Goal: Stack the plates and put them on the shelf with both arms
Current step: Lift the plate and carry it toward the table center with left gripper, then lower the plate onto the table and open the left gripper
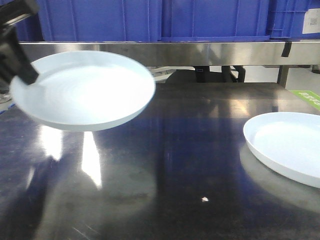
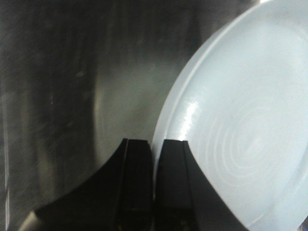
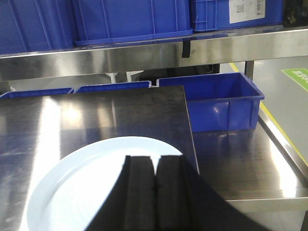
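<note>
Left end effector (image 2: 154, 147) pinches the left rim of one plate (image 1: 90, 92), lifted clear of the desk (image 1: 190, 160) at left, while the right end effector (image 3: 155, 166), fingers pressed together, hangs above the other plate (image 1: 292, 145) lying at the desk's right.

We see a dark, glossy steel table (image 1: 175, 150) filling the front view. One white plate (image 1: 287, 145) lies flat on it at 3 o'clock, cut off by the frame edge. A tiny pale crumb (image 1: 205, 199) sits at 5 o'clock, well apart from the plate. At 12 o'clock, behind the table, the shelf (image 1: 215, 52) rail bears blue crates (image 1: 210, 20) side by side.
</note>
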